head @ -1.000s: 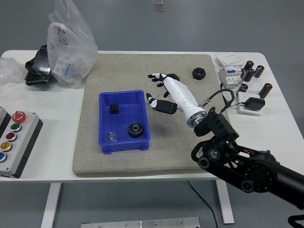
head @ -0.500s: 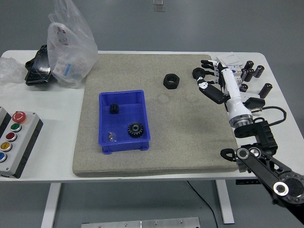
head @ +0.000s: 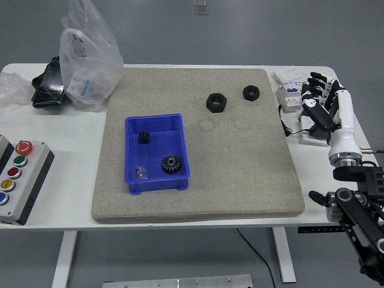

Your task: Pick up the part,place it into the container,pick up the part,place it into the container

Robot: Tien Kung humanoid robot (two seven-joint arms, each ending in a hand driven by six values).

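Two black hex nuts lie on the grey mat: a larger one (head: 216,102) and a smaller one (head: 251,93) to its right. The blue container (head: 157,152) sits on the mat's left half and holds a black gear (head: 171,164), a small black part (head: 143,137) and a small metal piece (head: 140,173). My right hand (head: 321,102) is white, fingers spread and empty, over the table's right side, well to the right of both nuts. The left arm does not show.
A clear plastic bag (head: 89,54) and a black object (head: 48,84) lie at the back left. A button box (head: 18,180) stands at the left edge. A white breaker (head: 290,90), black cylinders (head: 321,90) and a white adapter sit at the back right under my hand.
My right hand has pulled back from the mat's middle to the table's right edge. The larger nut now lies uncovered on the mat where the hand was.
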